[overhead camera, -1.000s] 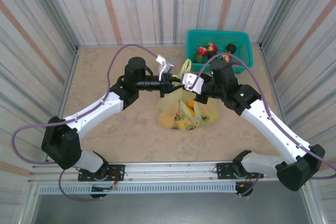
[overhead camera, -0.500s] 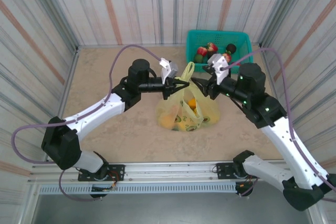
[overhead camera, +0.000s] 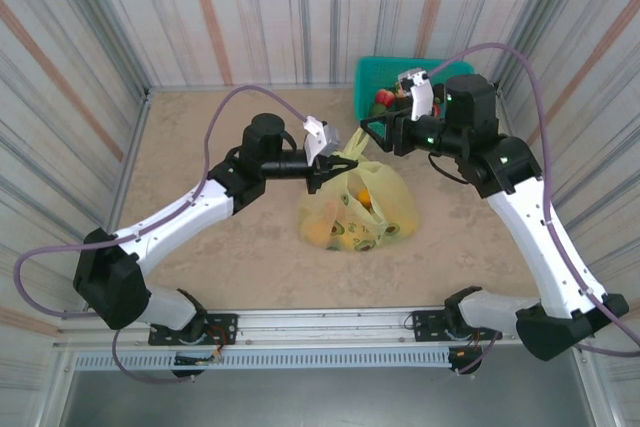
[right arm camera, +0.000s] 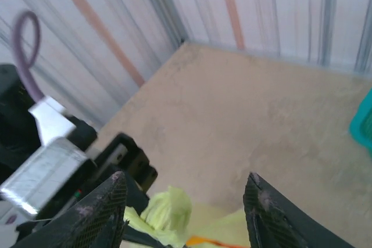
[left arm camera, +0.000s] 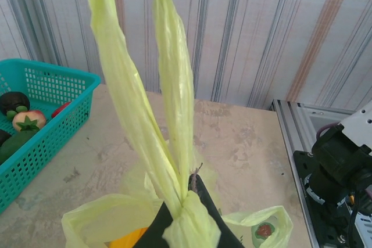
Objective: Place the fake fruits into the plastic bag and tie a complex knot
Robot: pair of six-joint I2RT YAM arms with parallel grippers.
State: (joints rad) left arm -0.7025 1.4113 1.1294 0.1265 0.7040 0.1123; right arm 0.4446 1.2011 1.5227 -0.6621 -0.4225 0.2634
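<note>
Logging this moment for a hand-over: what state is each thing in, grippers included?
left gripper: shut on the bag handles.
right gripper: open, empty, raised near the teal basket.
plastic bag: resting on the table, fake fruits inside.
bag handles: bunched together at the base, drawn upright.
teal basket: holds several other fruits.

No lettering, brand, number or sign can be read anywhere; the plastic bag [overhead camera: 392, 197] bears just small picture prints [left arm camera: 264, 230], and the teal basket [left arm camera: 55, 126] has plain mesh walls without any label.
</note>
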